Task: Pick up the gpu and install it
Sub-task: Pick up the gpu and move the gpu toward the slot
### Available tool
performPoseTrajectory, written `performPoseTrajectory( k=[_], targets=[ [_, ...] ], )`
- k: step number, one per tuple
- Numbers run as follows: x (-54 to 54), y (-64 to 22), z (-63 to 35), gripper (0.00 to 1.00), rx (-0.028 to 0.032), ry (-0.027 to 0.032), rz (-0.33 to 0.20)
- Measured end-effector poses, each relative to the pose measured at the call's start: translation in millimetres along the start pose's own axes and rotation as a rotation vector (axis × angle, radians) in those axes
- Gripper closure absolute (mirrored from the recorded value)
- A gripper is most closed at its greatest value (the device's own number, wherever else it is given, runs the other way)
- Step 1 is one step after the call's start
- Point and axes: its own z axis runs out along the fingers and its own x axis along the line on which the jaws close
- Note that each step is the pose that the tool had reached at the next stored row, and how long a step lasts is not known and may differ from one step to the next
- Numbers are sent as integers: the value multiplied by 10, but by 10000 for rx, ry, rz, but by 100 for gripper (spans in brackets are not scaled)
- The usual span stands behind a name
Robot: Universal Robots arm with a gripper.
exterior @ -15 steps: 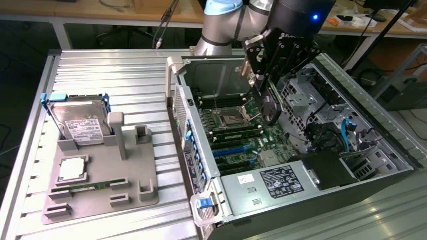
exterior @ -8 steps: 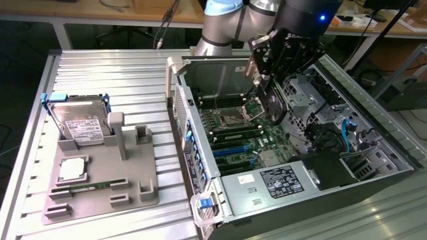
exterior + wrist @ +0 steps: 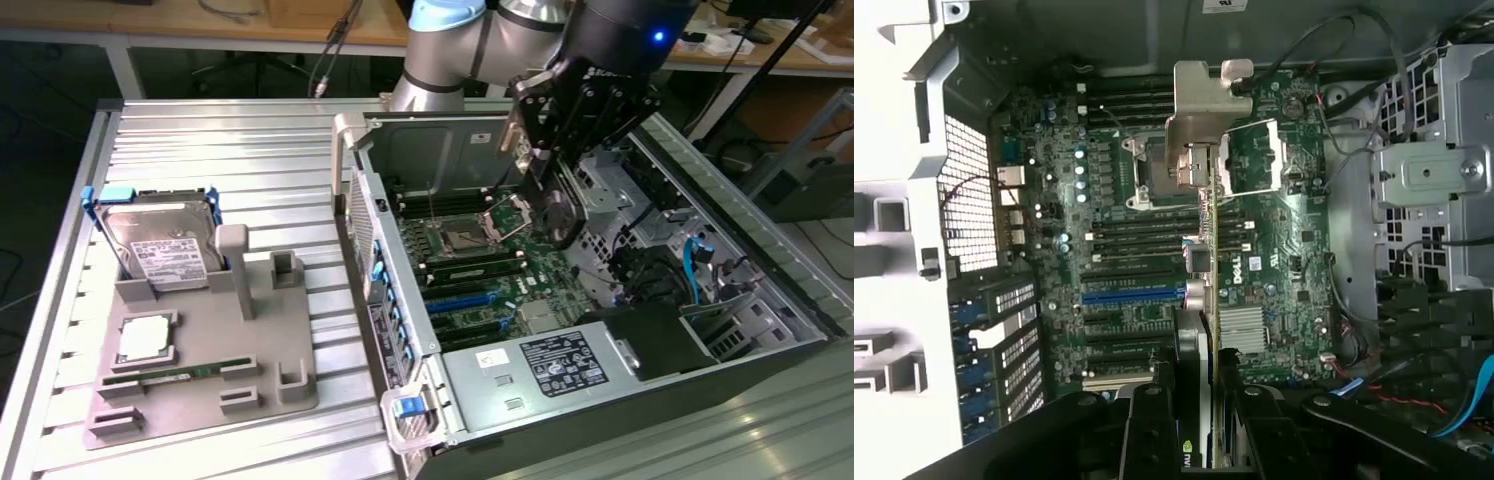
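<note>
A ribbed metal tabletop (image 3: 227,140) carries an open computer case (image 3: 747,335). Over its motherboard (image 3: 497,272) the gripper (image 3: 547,170) pinches the gpu (image 3: 561,210) between its fingers (image 3: 1150,432). The wrist view gives the card edge-on, its faces hidden. Whether it touches the board cannot be told.

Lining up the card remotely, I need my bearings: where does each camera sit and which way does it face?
Exterior view: off the arm, raised, looking down obliquely into the open case; arm and gripper show, jaws holding the gpu.
Wrist view: on the wrist, looking down the gpu's edge at the motherboard; black fingers show.
Shared: gpu, motherboard, case.
</note>
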Motion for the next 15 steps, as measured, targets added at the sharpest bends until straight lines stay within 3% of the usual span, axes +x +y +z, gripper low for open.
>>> performPoseTrajectory(
  k=[11,12,13,15],
  targets=[
    [-196,14,8,73,0,2,1],
    [-220,16,9,73,0,3,1],
    [-336,24,13,73,2,5,0],
    [-336,24,13,73,2,5,1]
  ],
)
